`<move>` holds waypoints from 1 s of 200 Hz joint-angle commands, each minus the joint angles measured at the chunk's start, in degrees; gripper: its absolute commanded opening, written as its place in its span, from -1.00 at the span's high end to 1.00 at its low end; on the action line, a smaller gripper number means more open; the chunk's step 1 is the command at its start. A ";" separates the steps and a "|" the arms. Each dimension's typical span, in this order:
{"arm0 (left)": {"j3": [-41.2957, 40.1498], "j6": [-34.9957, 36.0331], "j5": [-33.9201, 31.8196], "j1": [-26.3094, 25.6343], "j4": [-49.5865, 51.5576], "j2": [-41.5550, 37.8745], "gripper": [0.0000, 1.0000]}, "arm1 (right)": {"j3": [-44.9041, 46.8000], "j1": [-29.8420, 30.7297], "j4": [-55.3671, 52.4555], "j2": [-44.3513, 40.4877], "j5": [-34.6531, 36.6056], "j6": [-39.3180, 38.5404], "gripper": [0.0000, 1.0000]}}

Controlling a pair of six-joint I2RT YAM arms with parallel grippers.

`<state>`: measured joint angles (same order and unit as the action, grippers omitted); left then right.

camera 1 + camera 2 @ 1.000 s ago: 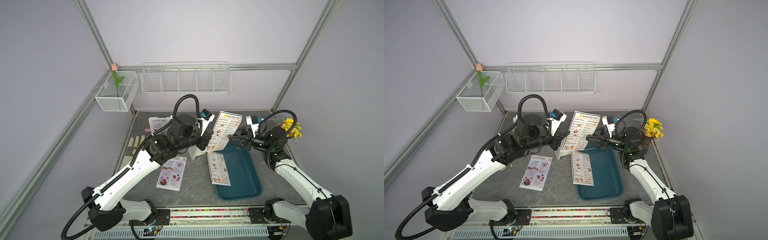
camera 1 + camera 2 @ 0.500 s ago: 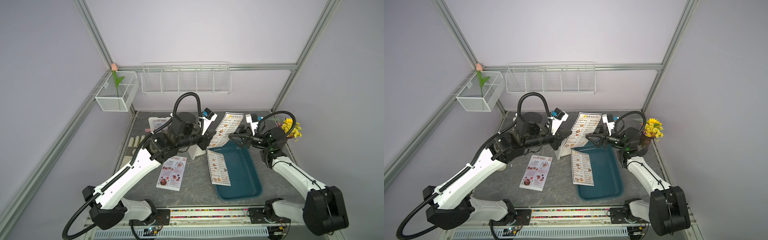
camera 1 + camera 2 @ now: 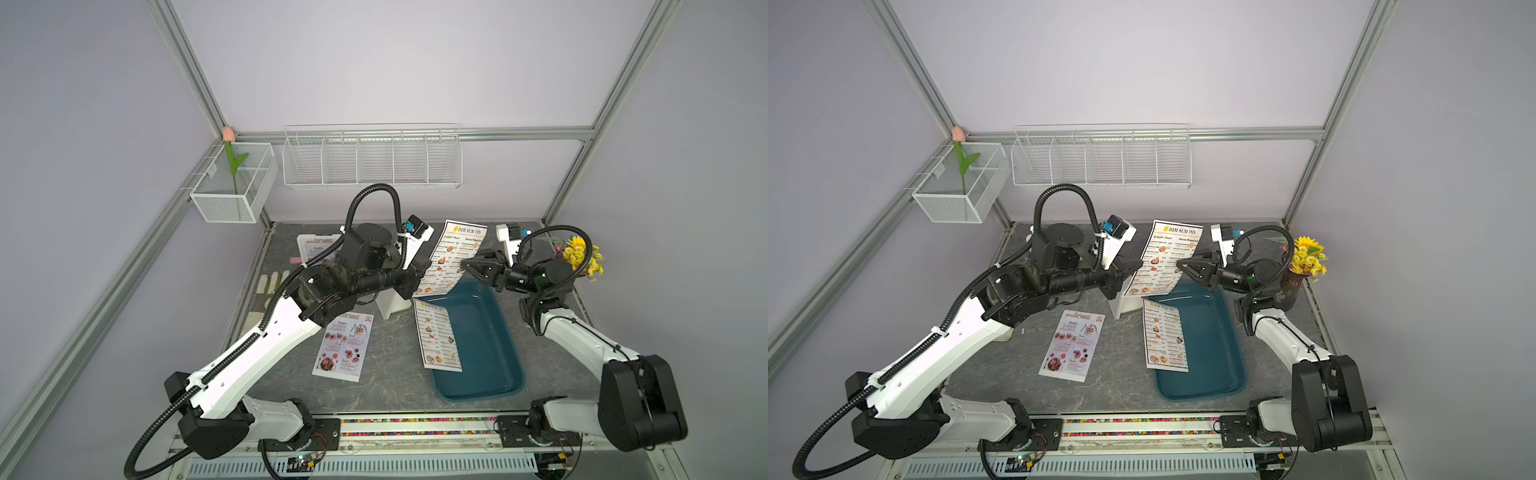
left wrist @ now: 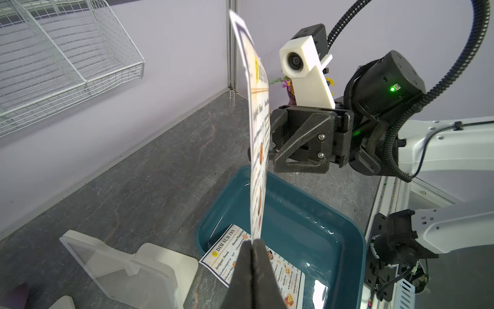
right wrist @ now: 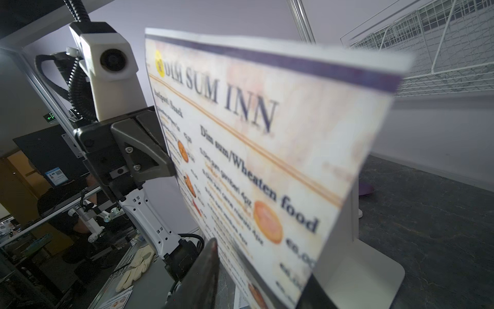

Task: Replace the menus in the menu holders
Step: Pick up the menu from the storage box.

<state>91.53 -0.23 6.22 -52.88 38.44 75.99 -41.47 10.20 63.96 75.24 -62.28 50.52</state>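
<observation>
A "DIM SUM INN" menu [image 3: 453, 257] [image 3: 1167, 257] [image 4: 258, 133] [image 5: 267, 147] hangs upright above the table. My left gripper [image 3: 422, 272] [image 3: 1138, 270] [image 4: 252, 243] is shut on its left edge. At the opposite edge, my right gripper [image 3: 465, 266] [image 3: 1181, 266] [image 5: 260, 259] is open, one finger on each side of the sheet, and a gap shows beside the paper. An empty white menu holder [image 3: 392, 305] [image 4: 120, 267] stands below. A second "DIM SUM INN" menu [image 3: 436, 336] lies across the teal tray's rim. One "SPECIAL MENU" sheet [image 3: 345, 345] lies flat. Another holder [image 3: 318, 245] with a red-headed menu sits at the back left, partly hidden.
The teal tray [image 3: 482, 345] lies under the held sheet, to the right. A vase of yellow flowers [image 3: 577, 257] stands behind my right arm. Wire racks [image 3: 370, 160] and a basket with a tulip [image 3: 235, 187] hang on the back wall. Pale gloves [image 3: 268, 291] lie at the left edge.
My right gripper's jaws are still open around the held menu's right edge. My left gripper has kept its hold, and the sheet has shifted only slightly.
</observation>
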 commanded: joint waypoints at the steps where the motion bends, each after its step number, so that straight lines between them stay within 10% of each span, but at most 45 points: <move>1: 1.38 1.24 -1.15 0.15 -0.17 0.27 1.00 | 0.21 -0.09 -2.08 -2.73 -0.43 -1.14 0.24; 200: -3.88 -1.04 -8.22 1.00 -6.07 1.20 1.00 | -4.78 4.89 -42.21 -17.80 17.74 -15.31 0.80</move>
<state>89.03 -0.25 1.41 -52.38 34.02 76.75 -43.75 13.34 27.42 59.33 -48.60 37.93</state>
